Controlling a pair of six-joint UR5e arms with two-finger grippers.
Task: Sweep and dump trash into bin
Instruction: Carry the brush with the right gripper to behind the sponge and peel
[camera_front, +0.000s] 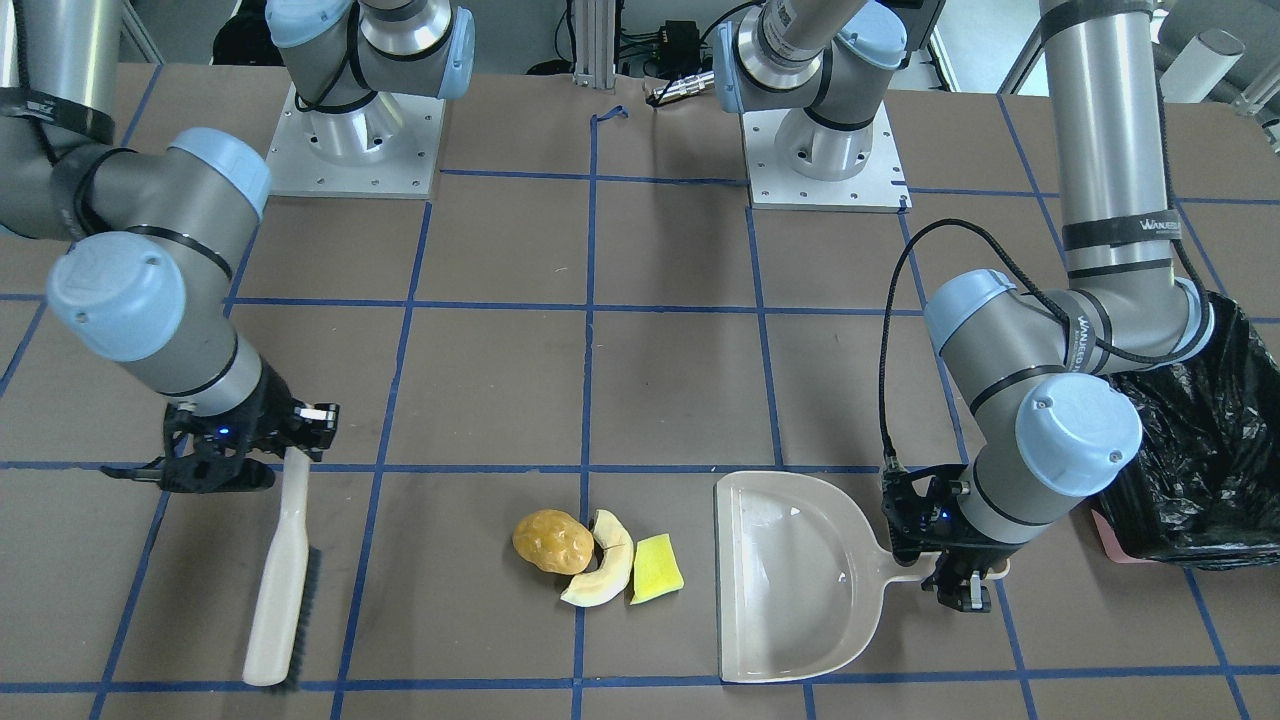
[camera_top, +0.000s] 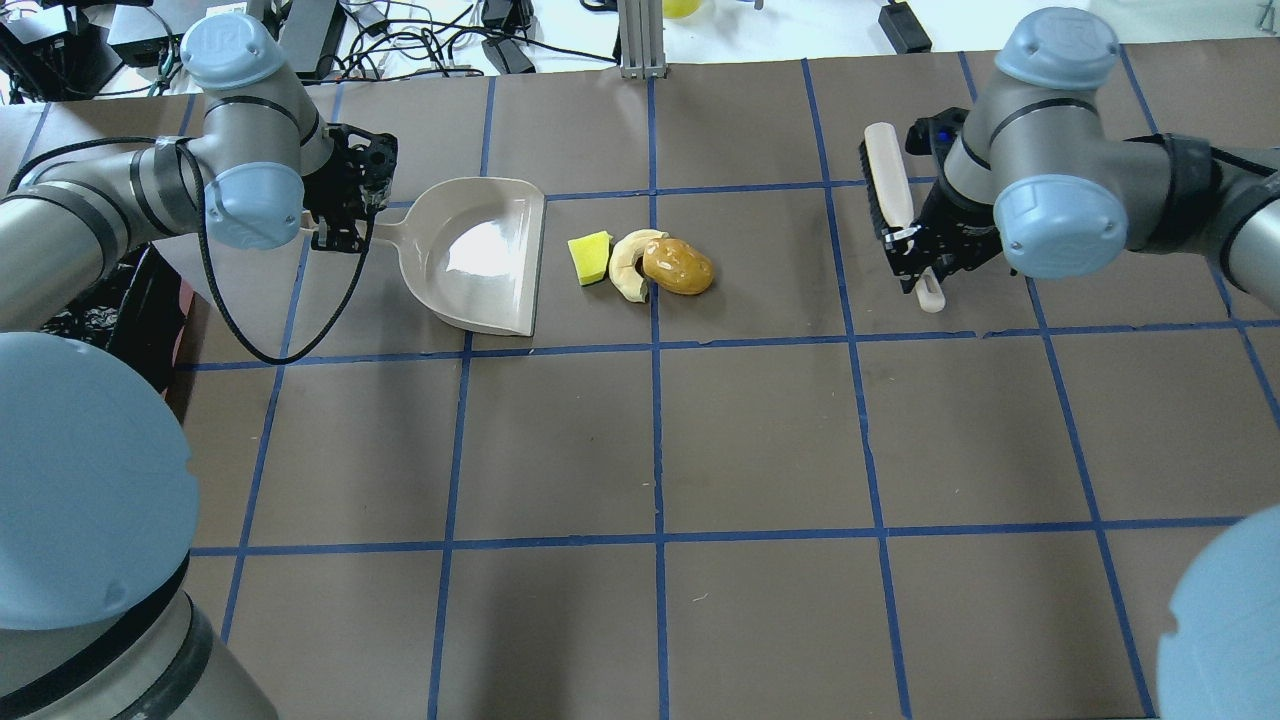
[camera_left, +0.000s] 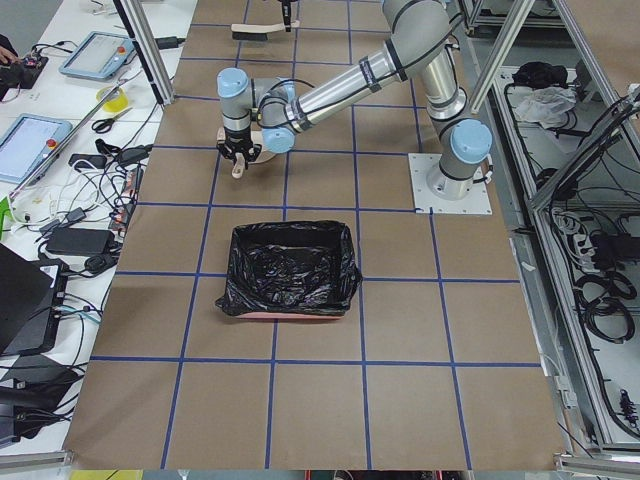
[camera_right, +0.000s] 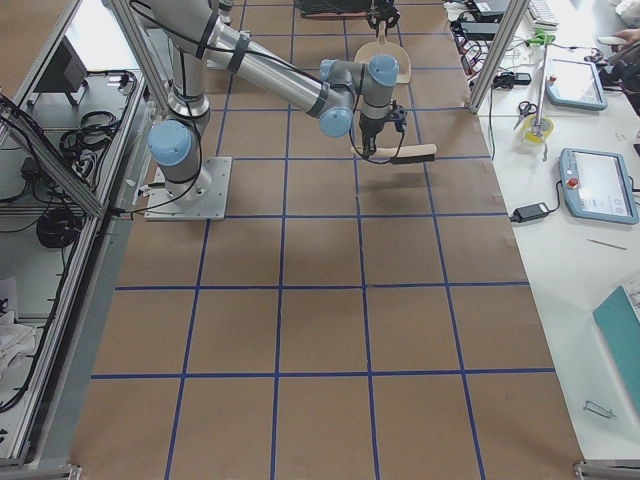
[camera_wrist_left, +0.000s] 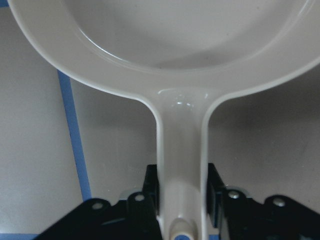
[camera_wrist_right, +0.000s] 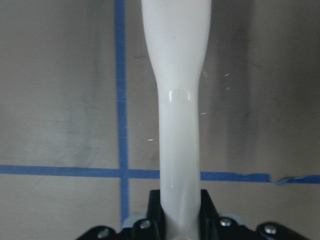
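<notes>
The trash lies together on the table: a golden-brown lump (camera_front: 552, 541) (camera_top: 678, 266), a pale cream curved slice (camera_front: 605, 575) (camera_top: 628, 265) and a yellow wedge (camera_front: 656, 569) (camera_top: 590, 258). A beige dustpan (camera_front: 790, 580) (camera_top: 480, 255) lies flat beside the wedge, its open edge facing the trash. My left gripper (camera_front: 950, 575) (camera_top: 340, 215) (camera_wrist_left: 181, 200) is shut on the dustpan's handle. My right gripper (camera_front: 290, 440) (camera_top: 920, 262) (camera_wrist_right: 180, 210) is shut on the handle of a cream brush (camera_front: 280, 580) (camera_top: 888, 185), well apart from the lump. The bin (camera_front: 1200, 450) (camera_left: 288, 268), lined with a black bag, stands behind my left arm.
The brown table surface (camera_top: 760, 440) is marked with a grid of blue tape. Both arm bases (camera_front: 825, 150) stand at the robot's side of the table. Cables and devices lie past the table's far edge (camera_top: 450, 40).
</notes>
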